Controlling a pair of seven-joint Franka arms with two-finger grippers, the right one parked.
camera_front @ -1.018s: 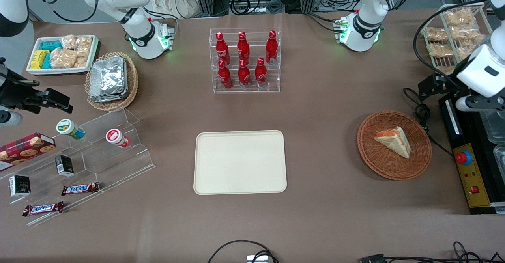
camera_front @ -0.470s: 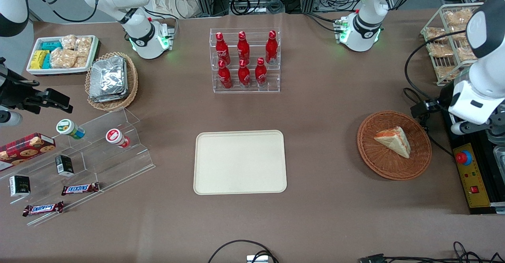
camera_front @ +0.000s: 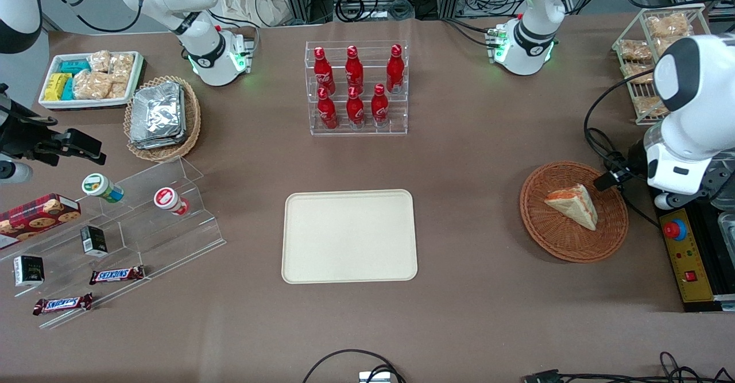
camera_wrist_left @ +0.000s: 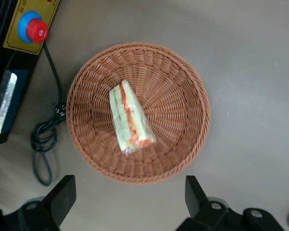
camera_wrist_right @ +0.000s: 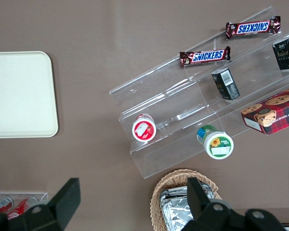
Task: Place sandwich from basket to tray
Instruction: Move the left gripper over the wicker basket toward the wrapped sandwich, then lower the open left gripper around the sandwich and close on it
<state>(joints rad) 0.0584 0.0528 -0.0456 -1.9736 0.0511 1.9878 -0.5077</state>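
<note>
Sandwich wedge, white bread with orange-red and green layers, clear-wrapped (camera_front: 572,205) (camera_wrist_left: 129,118), lies in round brown wicker basket (camera_front: 540,228) (camera_wrist_left: 183,82), toward working arm's end of table. Large cream rectangular plastic tray (camera_front: 349,236) sits bare, well apart. Left gripper (camera_wrist_left: 130,198) hovers above basket, seemingly over its edge, jaws spread wide, holding nothing.

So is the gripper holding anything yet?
Nothing. The gripper is open above the basket, and the sandwich lies untouched inside it.
</note>
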